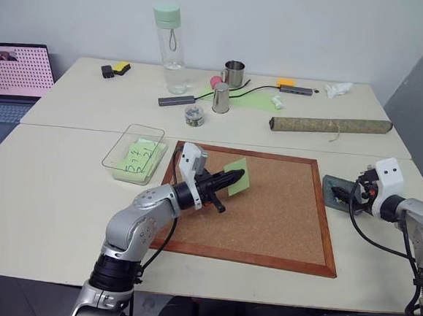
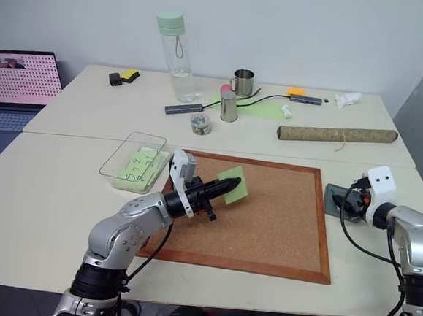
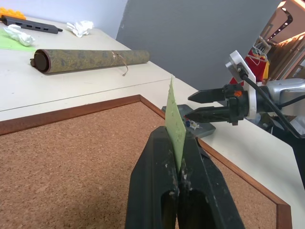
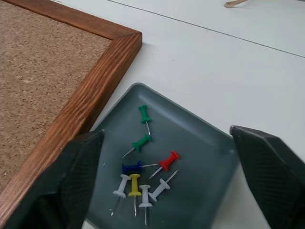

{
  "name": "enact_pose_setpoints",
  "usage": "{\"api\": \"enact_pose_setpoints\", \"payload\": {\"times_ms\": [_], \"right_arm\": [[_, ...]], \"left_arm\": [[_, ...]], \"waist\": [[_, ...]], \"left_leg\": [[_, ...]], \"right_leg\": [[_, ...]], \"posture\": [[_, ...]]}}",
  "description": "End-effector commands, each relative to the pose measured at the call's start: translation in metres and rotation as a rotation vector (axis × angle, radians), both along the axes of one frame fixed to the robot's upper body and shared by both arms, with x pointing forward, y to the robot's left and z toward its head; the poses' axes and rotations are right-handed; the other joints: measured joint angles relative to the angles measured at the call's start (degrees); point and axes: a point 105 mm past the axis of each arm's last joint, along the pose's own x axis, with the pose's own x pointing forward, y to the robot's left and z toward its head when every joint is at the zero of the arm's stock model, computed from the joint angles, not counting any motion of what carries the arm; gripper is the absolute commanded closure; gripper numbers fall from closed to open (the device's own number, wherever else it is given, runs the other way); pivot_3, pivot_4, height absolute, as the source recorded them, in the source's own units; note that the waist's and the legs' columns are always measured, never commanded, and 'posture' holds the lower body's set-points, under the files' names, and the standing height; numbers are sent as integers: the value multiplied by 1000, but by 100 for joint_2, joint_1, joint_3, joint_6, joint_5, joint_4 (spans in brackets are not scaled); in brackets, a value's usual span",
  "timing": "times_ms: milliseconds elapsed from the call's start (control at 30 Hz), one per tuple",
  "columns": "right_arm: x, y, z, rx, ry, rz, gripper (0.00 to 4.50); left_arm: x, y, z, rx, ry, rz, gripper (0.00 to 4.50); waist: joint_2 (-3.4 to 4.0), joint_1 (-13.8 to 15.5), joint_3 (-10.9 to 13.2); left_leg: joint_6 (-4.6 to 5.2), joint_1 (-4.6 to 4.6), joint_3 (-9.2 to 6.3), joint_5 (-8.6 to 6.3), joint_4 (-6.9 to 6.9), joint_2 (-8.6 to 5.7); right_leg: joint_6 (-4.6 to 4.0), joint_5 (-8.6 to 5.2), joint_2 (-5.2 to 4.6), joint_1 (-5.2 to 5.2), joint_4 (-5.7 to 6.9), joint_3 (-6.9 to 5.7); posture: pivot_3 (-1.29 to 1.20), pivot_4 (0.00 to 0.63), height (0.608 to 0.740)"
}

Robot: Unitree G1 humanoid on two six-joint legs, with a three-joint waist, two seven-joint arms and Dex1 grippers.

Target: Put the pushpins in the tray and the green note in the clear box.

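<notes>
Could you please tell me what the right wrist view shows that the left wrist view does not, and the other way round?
The right wrist view looks straight down into the grey tray, where the pushpins lie loosely together: a red one, two green, plus blue, yellow and white ones. The left wrist view has the green note pinched upright in the shut left gripper, the open right gripper seen from outside, and a rolled cork mat behind. Both share the cork board with its wooden frame, the tray beside it and the pale tabletop.

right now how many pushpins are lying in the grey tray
8, all in the tray: two green, one red, one blue, one yellow, and three white clustered beside them.
</notes>
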Motion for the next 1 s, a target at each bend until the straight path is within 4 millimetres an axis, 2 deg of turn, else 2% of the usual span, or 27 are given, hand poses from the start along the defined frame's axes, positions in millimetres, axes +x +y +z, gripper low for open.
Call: {"api": "enact_pose_setpoints", "payload": {"times_ms": [33,167,300,367,433,533,633,733,900,1000], "right_arm": [[4,-4,20,-63,-87,-3,37],[6,-4,34,-48,-148,3,37],[-4,19,61,-18,-211,190,37],[-19,44,74,-43,-238,392,37],[-43,80,89,-59,-243,652,37],[-60,109,107,-61,-262,827,37],[-67,133,129,-29,-312,939,37],[-72,155,145,8,-344,1044,37],[-66,166,146,36,-335,1082,37],[-66,170,144,41,-325,1106,37]], "left_arm": [[-2,0,10,-4,-59,-4,4500],[-2,2,10,-2,-64,7,4500],[0,13,18,-3,-89,48,4500],[-1,22,25,3,-114,80,4500],[-3,36,36,24,-151,128,4500],[-6,54,45,52,-181,196,4500],[-6,84,51,112,-212,324,4500],[0,133,62,204,-260,533,4500],[15,183,70,333,-303,772,4500],[25,195,71,376,-302,830,4500]], "waist": [[0,0,0],[0,-1,0],[3,-4,2],[7,-6,5],[7,-14,6],[4,-29,8],[0,-18,10],[-9,-21,20],[-11,43,21],[-15,126,23]], "left_leg": [[0,0,0,0,0,0],[0,0,0,0,0,0],[0,0,0,0,0,0],[0,0,-1,0,0,1],[1,0,-3,-1,-2,2],[3,4,-5,-2,-2,6],[3,4,-6,-2,2,5],[3,3,-11,-2,1,5],[2,-2,-17,-2,-2,3],[2,-8,-18,-2,2,-1]], "right_leg": [[0,0,0,0,0,-1],[0,0,0,0,0,-1],[0,0,0,0,0,0],[0,0,1,0,0,-1],[3,-2,3,-1,-2,-2],[4,-3,7,5,-2,-3],[5,-2,5,6,-2,-2],[4,-2,5,4,-4,-5],[2,-2,1,2,-15,-13],[5,1,-4,2,-22,-14]], "posture": [[0,150,740],[0,150,740],[0,150,740],[0,150,740],[0,150,740],[0,150,740],[0,150,740],[0,150,740],[0,150,740],[0,150,740]]}}
